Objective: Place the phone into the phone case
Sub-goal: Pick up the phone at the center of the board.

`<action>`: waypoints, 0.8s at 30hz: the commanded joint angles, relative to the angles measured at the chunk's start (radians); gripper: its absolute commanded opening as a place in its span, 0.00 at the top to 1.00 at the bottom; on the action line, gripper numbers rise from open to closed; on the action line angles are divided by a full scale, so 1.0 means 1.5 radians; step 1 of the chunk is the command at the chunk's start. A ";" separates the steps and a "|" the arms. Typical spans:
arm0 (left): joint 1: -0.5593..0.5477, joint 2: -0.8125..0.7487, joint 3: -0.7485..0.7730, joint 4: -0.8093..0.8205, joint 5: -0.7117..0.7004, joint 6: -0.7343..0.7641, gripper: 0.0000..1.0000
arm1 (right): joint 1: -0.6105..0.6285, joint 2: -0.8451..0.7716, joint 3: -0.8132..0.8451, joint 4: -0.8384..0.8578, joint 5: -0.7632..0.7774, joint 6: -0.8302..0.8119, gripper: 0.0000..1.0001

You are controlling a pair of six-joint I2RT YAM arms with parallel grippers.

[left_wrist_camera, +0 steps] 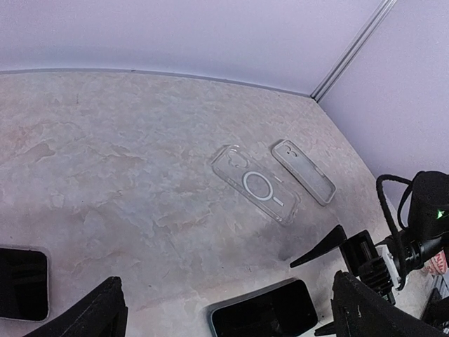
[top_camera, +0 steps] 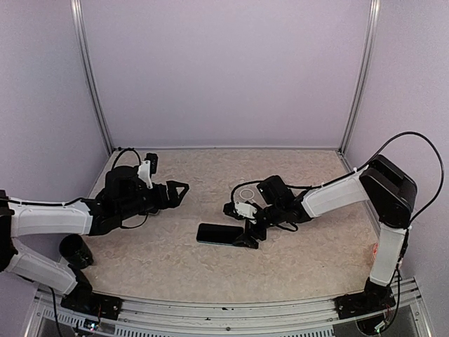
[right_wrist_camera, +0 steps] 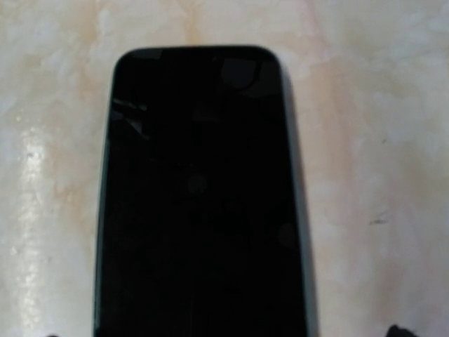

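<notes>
On the table (top_camera: 175, 270), right claw (top_camera: 240, 226) gapes wide, perhaps touching the phone (top_camera: 217, 234).

We see a flat black rectangular slab phone (top_camera: 219, 234) lying on the mottled beige tabletop (top_camera: 175, 260). Its dark glossy face is up and its long axis runs left to right, near the middle of the surface. In the right wrist view the phone (right_wrist_camera: 200, 196) shows rounded corners, a thin greenish edge and a faint scratch-like mark near its upper left. The thin transparent phone case (left_wrist_camera: 254, 184) is a rounded rectangular shell with a white ring and a short bar in its middle. It lies flat farther back on the table, close to the phone but not touching it, and set at a slant. From above we make out mainly the case's white ring (top_camera: 247, 192).
</notes>
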 commanded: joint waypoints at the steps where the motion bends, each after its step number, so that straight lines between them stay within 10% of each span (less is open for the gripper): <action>1: 0.012 0.001 -0.012 0.022 0.009 -0.015 0.01 | 0.010 0.018 0.017 -0.025 -0.023 -0.005 0.00; 24: 0.022 0.028 -0.022 0.052 0.040 -0.039 0.01 | 0.024 0.080 0.055 -0.035 -0.006 -0.006 0.05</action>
